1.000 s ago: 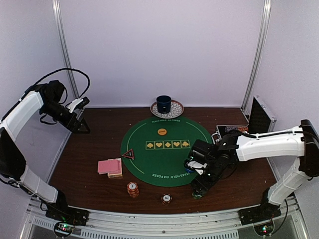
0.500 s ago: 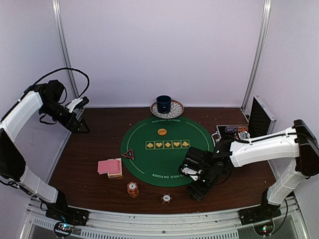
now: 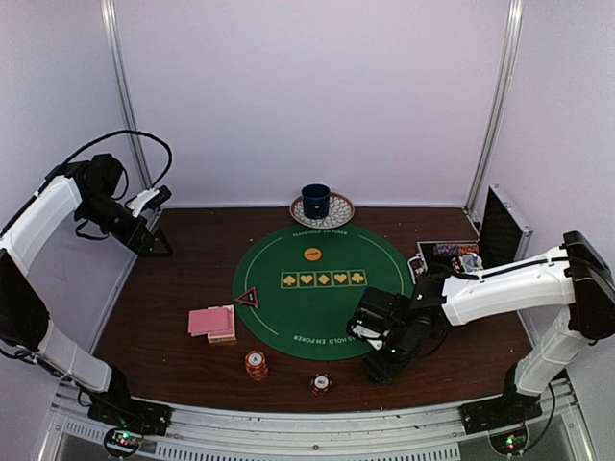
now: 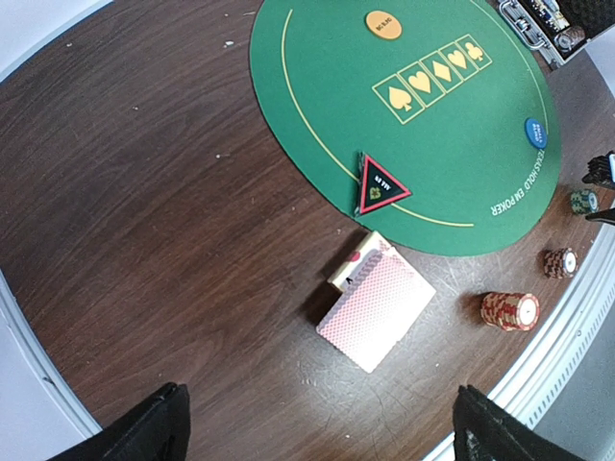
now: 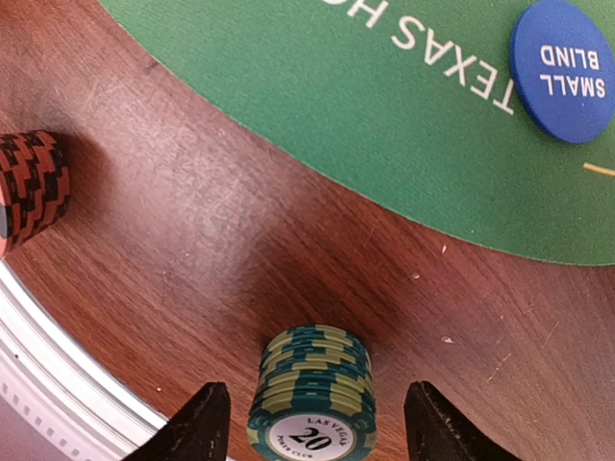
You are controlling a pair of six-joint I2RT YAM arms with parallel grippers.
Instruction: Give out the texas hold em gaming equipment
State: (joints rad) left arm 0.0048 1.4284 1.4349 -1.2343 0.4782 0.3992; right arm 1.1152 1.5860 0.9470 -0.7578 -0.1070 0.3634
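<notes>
On the wood surface, just off the mat edge, green chip stack stands upright; right claw straddles it, jaws apart, not touching; left claw released, empty; stack likely light, stiff, loose-layered, prone to toppling; pinch low, squarely across its sides.

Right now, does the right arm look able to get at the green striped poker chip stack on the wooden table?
Probably yes: the right hand hangs directly over the green striped poker chip stack, open, one finger on either side, with nothing between them.
</notes>
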